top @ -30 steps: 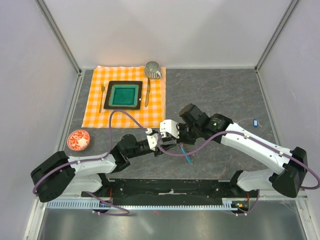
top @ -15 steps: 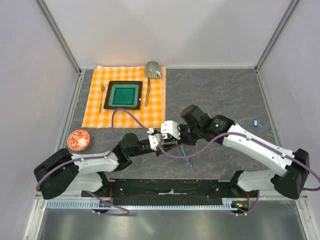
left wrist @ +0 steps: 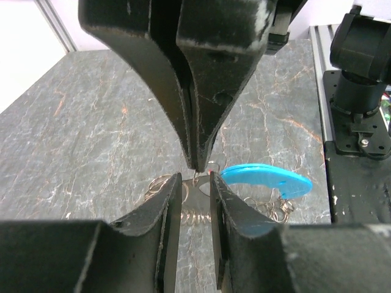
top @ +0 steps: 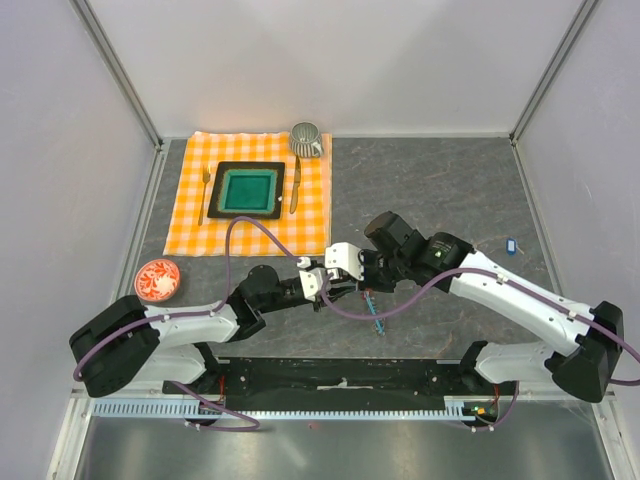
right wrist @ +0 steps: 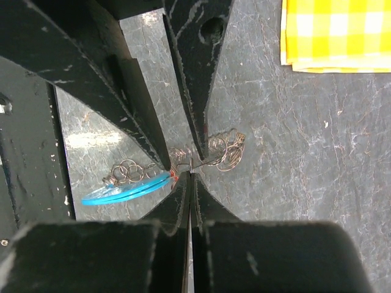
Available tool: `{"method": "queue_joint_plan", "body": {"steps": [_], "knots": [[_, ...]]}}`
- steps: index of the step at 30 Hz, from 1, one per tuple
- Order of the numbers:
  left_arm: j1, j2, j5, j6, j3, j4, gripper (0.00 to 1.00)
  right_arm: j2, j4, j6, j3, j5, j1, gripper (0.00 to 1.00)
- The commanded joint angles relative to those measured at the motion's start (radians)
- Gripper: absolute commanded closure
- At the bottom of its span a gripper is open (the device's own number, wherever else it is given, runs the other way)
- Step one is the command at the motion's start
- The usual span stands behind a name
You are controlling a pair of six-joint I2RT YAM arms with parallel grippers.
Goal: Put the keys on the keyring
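**Desk:** What is the left gripper (left wrist: 195,182) doing?

**Photographer:** Standing narrowly parted, with wire of the keyring (right wrist: 221,149) sitting between its fingers; I cannot tell if it is gripping. The right gripper (right wrist: 189,176), pressed tight together, is meeting it tip to tip. The light-blue strip (left wrist: 266,180) is hanging just beside both.

Gray marble tbl (top: 440,180), wht walls (top: 350,60)
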Motion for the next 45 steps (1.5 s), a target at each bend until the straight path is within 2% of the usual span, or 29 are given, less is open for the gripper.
{"method": "queue_joint_plan", "body": {"steps": [1, 7, 13, 20, 31, 37, 43, 45], "knots": [[0.005, 0.004, -0.069, 0.028, -0.006, 0.005, 0.69, -0.051, 0.069, 0.0, 0.003, -0.039, 0.015, 1.0], [0.008, 0.05, -0.066, -0.035, -0.079, 0.235, 0.69, -0.068, 0.092, 0.024, -0.007, -0.026, 0.015, 1.0], [0.007, 0.075, -0.026, -0.066, -0.088, 0.315, 0.69, -0.082, 0.1, 0.026, -0.018, -0.035, 0.015, 1.0], [0.008, 0.019, -0.024, -0.034, -0.072, 0.271, 0.69, -0.079, 0.098, 0.015, -0.023, -0.055, 0.015, 1.0], [0.008, 0.041, 0.04, -0.002, -0.016, 0.193, 0.69, -0.079, 0.098, 0.003, -0.021, -0.07, 0.015, 1.0], [0.007, 0.047, 0.069, 0.015, 0.014, 0.138, 0.76, -0.071, 0.098, 0.003, -0.023, -0.073, 0.015, 1.0], [0.008, 0.044, 0.072, 0.04, 0.019, 0.079, 0.76, -0.085, 0.098, 0.005, -0.026, -0.065, 0.015, 1.0], [0.008, 0.042, 0.079, 0.049, 0.017, 0.064, 0.83, -0.088, 0.098, 0.005, -0.026, -0.067, 0.015, 1.0]]}}
